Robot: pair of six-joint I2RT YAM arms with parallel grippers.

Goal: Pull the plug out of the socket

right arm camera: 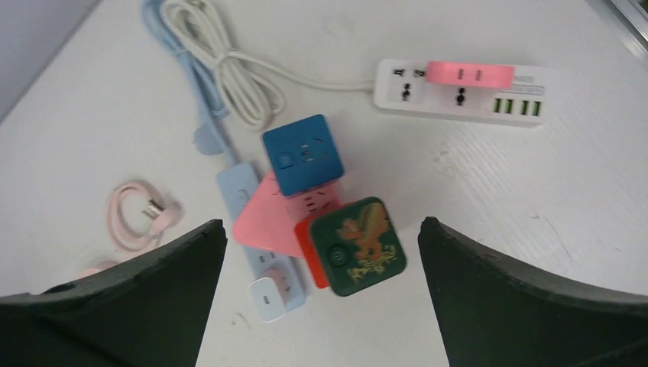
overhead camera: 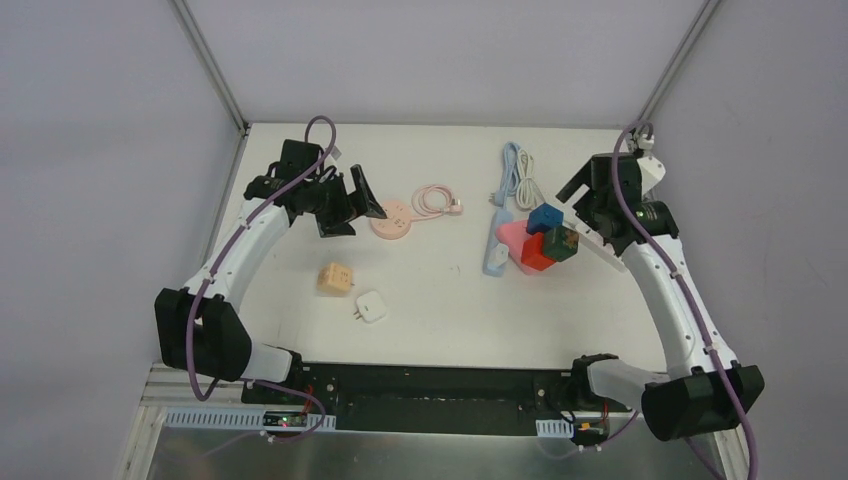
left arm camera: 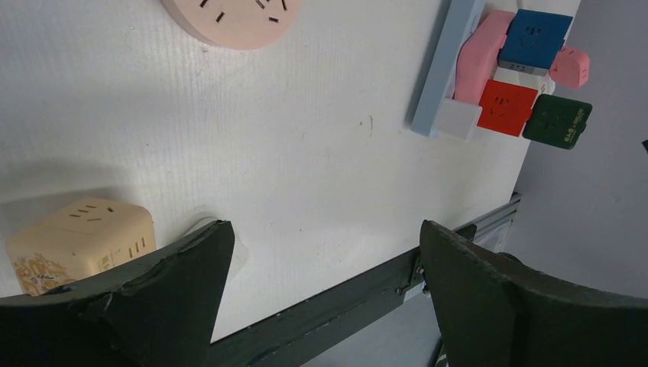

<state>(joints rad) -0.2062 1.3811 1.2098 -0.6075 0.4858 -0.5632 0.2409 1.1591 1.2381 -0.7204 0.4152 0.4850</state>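
A stack of socket cubes sits on a light blue power strip (right arm camera: pixel 243 182): a blue cube (right arm camera: pixel 303 153), a red cube (right arm camera: pixel 308 248) and a dark green cube (right arm camera: pixel 357 246) with a gold dragon, next to a pink plug (right arm camera: pixel 262 219). A small white plug (right arm camera: pixel 268 298) is in the strip's near end. My right gripper (right arm camera: pixel 321 222) hangs open above the green cube, touching nothing. In the top view the right gripper (overhead camera: pixel 578 212) is just right of the green cube (overhead camera: pixel 561 243). My left gripper (overhead camera: pixel 355 208) is open and empty beside the round pink socket (overhead camera: pixel 392 219).
A white power strip (right arm camera: pixel 489 99) carrying a flat pink plug (right arm camera: pixel 468 73) lies beyond the cubes, with coiled white and blue cords (right arm camera: pixel 229 69). A beige cube (overhead camera: pixel 334 279) and a white charger (overhead camera: pixel 371 306) lie front left. A pink cable (overhead camera: pixel 437 201) runs from the round socket.
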